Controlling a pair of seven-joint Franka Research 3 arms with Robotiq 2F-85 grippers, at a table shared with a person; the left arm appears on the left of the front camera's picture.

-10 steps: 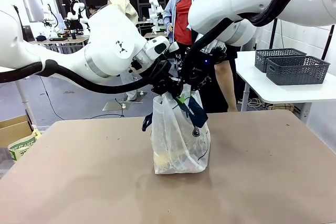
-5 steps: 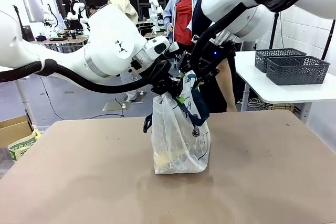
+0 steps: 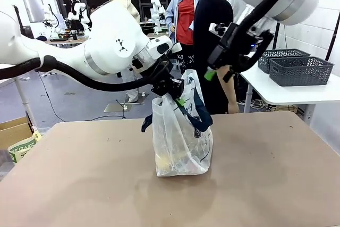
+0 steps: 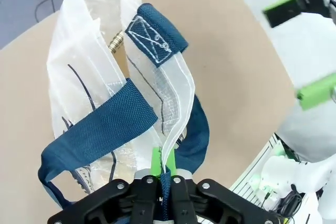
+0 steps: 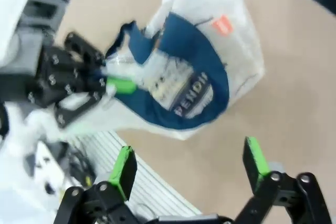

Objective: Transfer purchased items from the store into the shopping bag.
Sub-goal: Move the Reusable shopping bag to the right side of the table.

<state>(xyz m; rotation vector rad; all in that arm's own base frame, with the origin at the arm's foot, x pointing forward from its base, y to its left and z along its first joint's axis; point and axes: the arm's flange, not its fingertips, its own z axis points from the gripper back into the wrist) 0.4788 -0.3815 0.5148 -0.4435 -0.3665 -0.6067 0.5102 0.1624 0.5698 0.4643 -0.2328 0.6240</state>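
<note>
Left gripper (image 3: 171, 87) pinched tight on upper edge of shopping bag (image 3: 180, 136), standing at table (image 3: 79, 184) centre. Right gripper (image 3: 219, 70) raised above and right of bag, tilted, fingers wide apart, holding nothing.

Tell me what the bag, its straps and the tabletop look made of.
Bag: thin translucent plastic film, crinkled, contents showing through. Straps: navy woven webbing; coarse weave and stitching visible. Tabletop: matte brown board, possibly fibreboard or laminate; no grain visible.
</note>
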